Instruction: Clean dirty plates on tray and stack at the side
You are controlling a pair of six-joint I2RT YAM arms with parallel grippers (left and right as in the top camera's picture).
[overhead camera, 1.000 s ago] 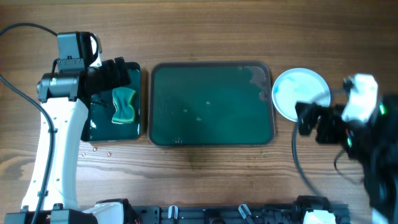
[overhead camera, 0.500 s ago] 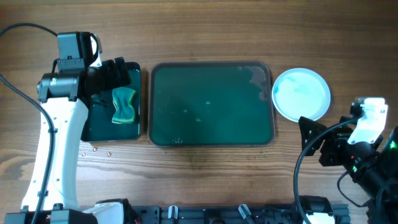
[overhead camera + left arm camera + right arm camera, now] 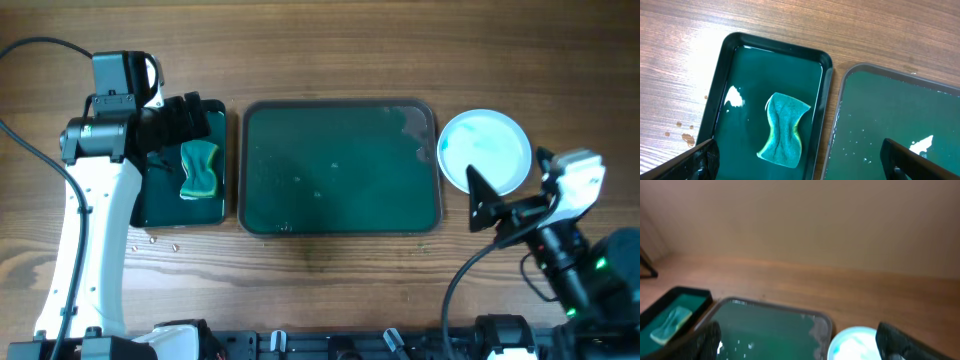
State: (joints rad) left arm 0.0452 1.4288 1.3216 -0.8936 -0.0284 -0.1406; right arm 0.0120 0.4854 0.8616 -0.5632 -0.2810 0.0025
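The right gripper [image 3: 473,200] hangs at the near right of the wooden table [image 3: 330,50], jaws spread wide and empty. From above, we see one fingertip overlapping the near rim of a white plate [image 3: 485,150], though we cannot tell whether it touches; over on the left, brown specks [image 3: 150,240] dot the wood by the near edge of a smaller tray [image 3: 205,212]; the plate, smeared teal at its left edge, lies on the table just right of the tray [image 3: 340,195], and we cannot say whether others lie beneath it; the large dark green tray carries scattered droplets; just beside it, the smaller tray holds a teal sponge [image 3: 198,168] on a wet, glossy floor; over that tray's far end the left gripper [image 3: 205,122] hovers, likewise released, grasping nothing.
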